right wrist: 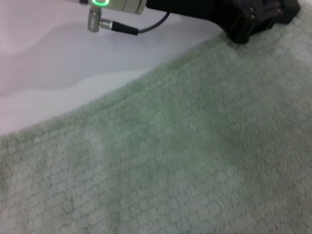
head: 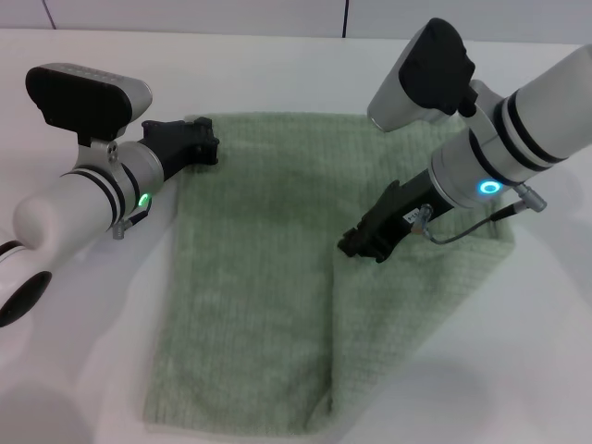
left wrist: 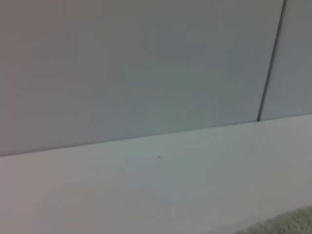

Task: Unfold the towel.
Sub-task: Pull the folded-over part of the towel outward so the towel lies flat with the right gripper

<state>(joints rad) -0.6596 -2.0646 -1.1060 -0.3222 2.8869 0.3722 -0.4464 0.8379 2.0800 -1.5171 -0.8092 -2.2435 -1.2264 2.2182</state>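
Observation:
The pale sage-green towel (head: 259, 268) lies on the white table (head: 74, 370). Its right part is folded over, and the flap's edge (head: 333, 351) runs toward the front. My right gripper (head: 363, 244) is low at the far end of that edge, shut on the towel. My left gripper (head: 194, 141) rests at the towel's far left corner. The right wrist view shows the towel (right wrist: 195, 156) filling most of the picture and the left gripper (right wrist: 253, 19) at its edge. The left wrist view shows only a bit of towel (left wrist: 287, 225).
A pale wall (left wrist: 136, 68) with a dark vertical seam (left wrist: 270, 63) stands behind the table. Bare white tabletop (head: 546, 370) surrounds the towel on all sides.

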